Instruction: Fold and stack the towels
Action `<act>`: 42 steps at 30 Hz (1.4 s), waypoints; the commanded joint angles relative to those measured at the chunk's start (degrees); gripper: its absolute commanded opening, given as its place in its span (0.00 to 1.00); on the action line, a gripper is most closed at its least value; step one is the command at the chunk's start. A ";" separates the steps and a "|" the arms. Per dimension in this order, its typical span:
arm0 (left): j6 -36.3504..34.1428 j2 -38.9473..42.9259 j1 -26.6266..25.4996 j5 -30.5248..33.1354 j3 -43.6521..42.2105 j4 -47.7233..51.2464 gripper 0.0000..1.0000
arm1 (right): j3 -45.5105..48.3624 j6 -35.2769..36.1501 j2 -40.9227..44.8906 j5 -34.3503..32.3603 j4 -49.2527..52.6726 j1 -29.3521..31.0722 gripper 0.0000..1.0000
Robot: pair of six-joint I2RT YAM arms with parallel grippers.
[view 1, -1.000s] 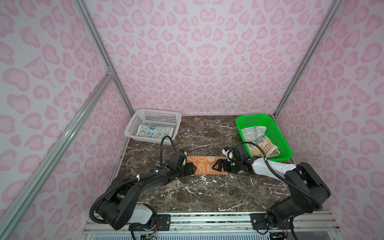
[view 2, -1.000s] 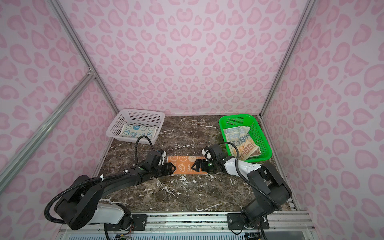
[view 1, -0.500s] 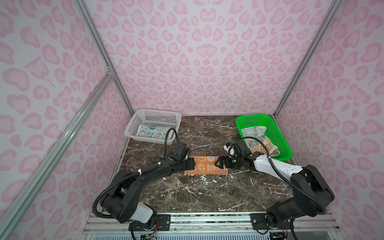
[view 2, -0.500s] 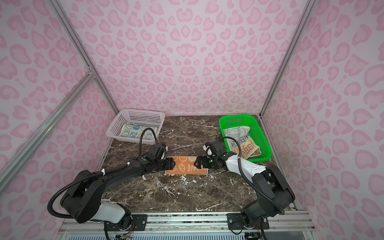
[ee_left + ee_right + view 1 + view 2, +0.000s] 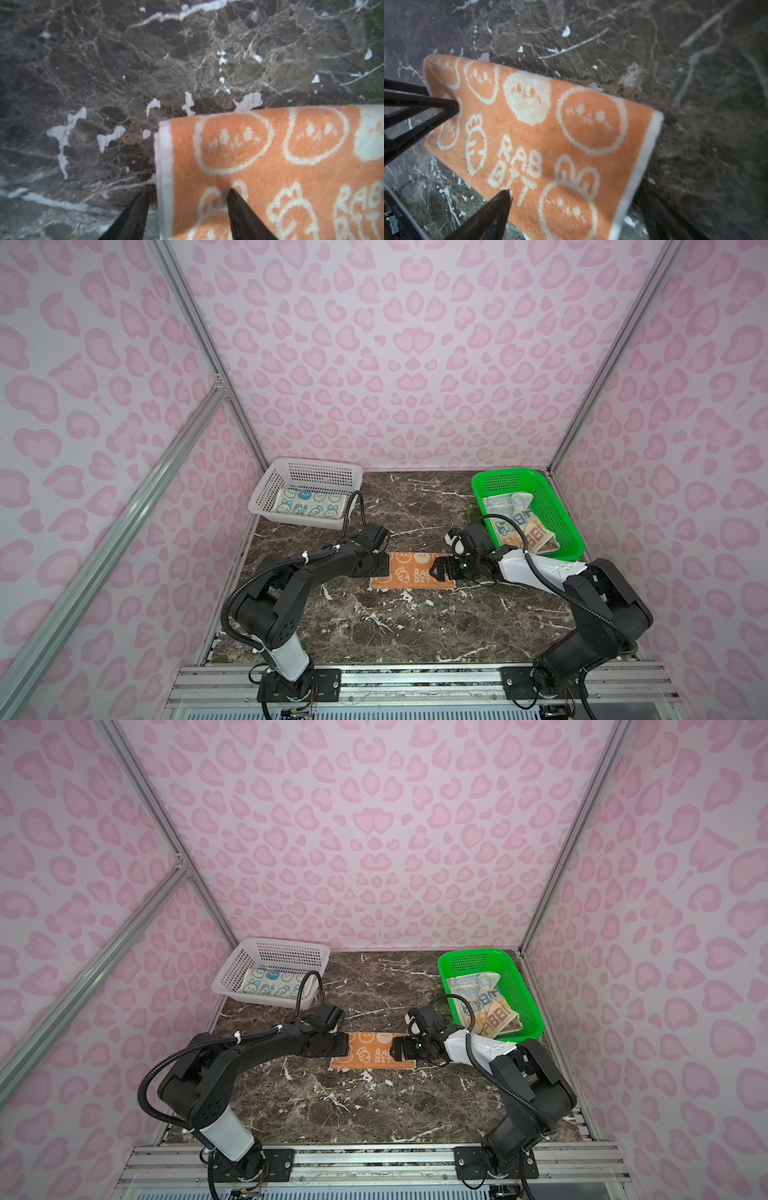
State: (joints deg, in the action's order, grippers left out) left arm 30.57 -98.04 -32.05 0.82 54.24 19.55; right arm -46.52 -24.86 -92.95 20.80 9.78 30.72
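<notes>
Left wrist sits farther toward the back of the table than a second ago; the right arm has barely shifted, and the orange towel [image 5: 411, 572] lies where it lay.

Findings:

1. The orange towel lies as a long flat strip at the middle of the marble tabletop [image 5: 395, 626], with a white hem at each short end. Its print shows round bunny faces, carrots and the letters RAB BIT.

2. The left gripper [image 5: 187, 191] is at one short end with its jaws partly apart and nothing clamped between them. In the left wrist view they straddle the white hem. One fingertip [image 5: 143, 193] is on bare marble just beside the hem, the other over the orange face. The right wrist view shows that second tip touching the cloth.

3. The right gripper [image 5: 440, 568] is at the opposite short end with its jaws spread wide, holding nothing. In the right wrist view one fingertip [image 5: 505, 195] is at the towel's long edge beside the letters. The other finger is a dark blur past the white hem. Whether either tip touches the cloth cannot be told.

4. A folded cream towel [image 5: 309, 506] with blue bunnies lies flat in the white basket [image 5: 316, 466] at the back left.

5. Crumpled lettered towels [image 5: 517, 522] lie in the green basket [image 5: 557, 506] at the back right, just behind the right wrist.
</notes>
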 commanded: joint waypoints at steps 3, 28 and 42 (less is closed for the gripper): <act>-0.55 -2.56 -0.20 -3.19 0.63 3.42 0.63 | 0.53 -2.47 -2.66 -0.11 2.26 2.03 0.99; -1.81 -9.54 -3.18 -3.10 3.53 7.85 0.04 | -0.14 -3.22 -1.86 -1.81 3.08 3.34 0.99; -10.72 -7.36 -2.24 18.22 25.05 31.11 0.04 | -3.54 -0.07 3.88 -1.64 7.15 -0.05 0.99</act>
State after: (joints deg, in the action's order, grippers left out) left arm 23.38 -105.47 -34.68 11.86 75.00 41.93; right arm -48.93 -26.46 -89.80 19.55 14.96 30.70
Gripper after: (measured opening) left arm 0.079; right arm 0.993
